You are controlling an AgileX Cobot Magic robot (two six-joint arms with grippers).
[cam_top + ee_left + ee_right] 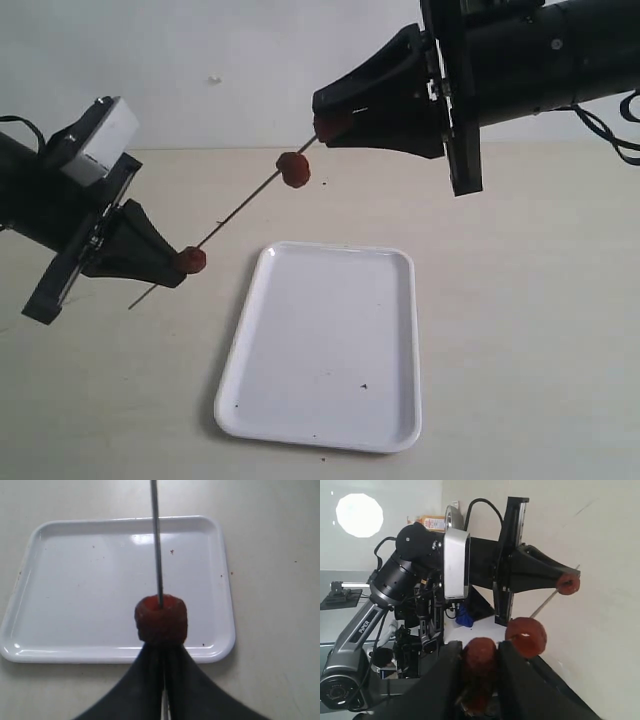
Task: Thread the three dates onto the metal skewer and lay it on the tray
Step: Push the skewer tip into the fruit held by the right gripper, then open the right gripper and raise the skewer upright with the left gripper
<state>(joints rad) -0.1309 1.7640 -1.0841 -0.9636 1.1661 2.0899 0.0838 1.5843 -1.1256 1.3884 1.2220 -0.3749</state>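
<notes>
Your left gripper (176, 263), jaws pressed together, pinches the metal skewer (240, 208); the lower date (191, 260) touches its fingertips. The middle date (293, 168) sits partway up the rod. Your right gripper (324, 126) clamps the upper date (479, 660) at the skewer's raised end. The tray (330, 330) lies flat nearby, apart from the skewer.

A robotics lab is indicated: a bare pale bench (530, 330) is backed by a plain white wall (200, 60), and a black cabled robot arm (395, 575) is seen among dark equipment (410, 652).
</notes>
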